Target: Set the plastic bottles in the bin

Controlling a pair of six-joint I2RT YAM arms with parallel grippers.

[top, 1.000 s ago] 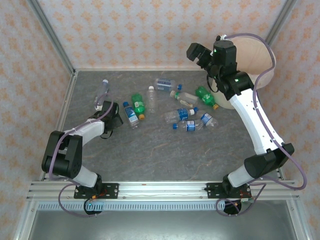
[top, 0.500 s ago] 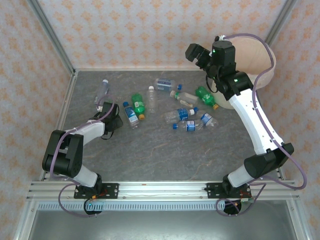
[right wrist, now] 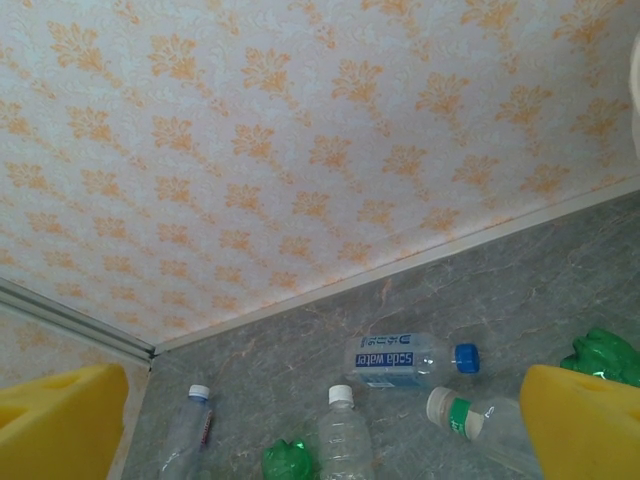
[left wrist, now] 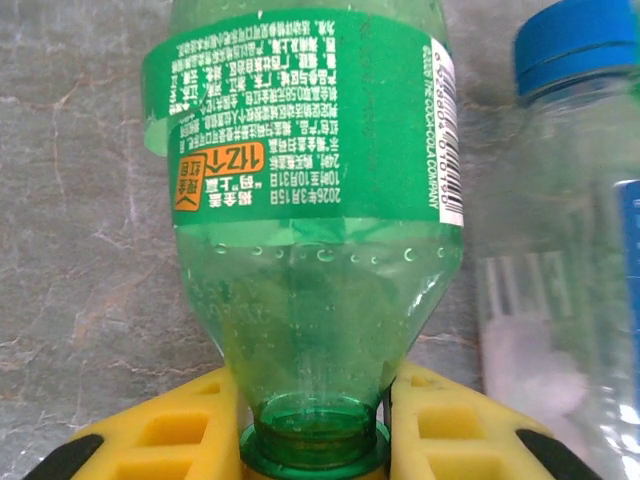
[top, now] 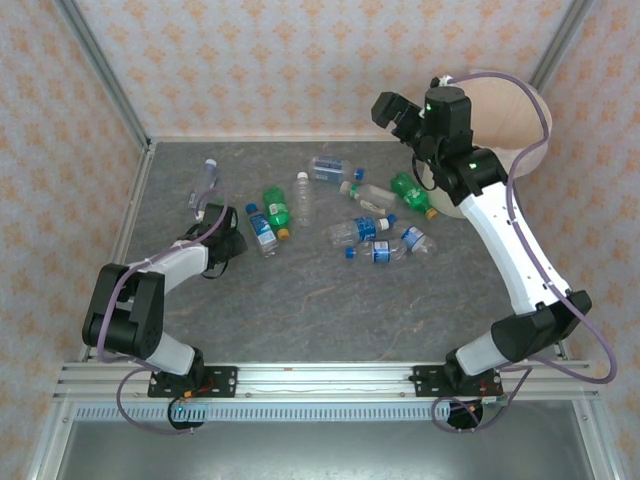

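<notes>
The left wrist view looks down a green bottle (left wrist: 305,200) with a green label lying on the table. Its neck sits between the yellow fingers (left wrist: 150,435) of my left gripper (left wrist: 313,440), which is shut on it. A clear blue-capped bottle (left wrist: 570,250) lies alongside. From above, my left gripper (top: 232,240) is low at the table's left. More plastic bottles (top: 355,230) lie scattered mid-table. My right gripper (top: 390,108) hangs open and empty, high beside the cream bin (top: 535,155). Its wrist view (right wrist: 320,430) looks over a soda water bottle (right wrist: 405,358).
Patterned walls close in the table at the back and sides. A clear bottle (top: 207,180) lies alone near the left wall. A green bottle with an orange cap (top: 412,195) lies close to the foot of the bin. Bare grey tabletop (top: 330,310) stretches in front of the bottles.
My left gripper has closed its fingers onto the green bottle's neck. The right gripper has barely moved, still open.
</notes>
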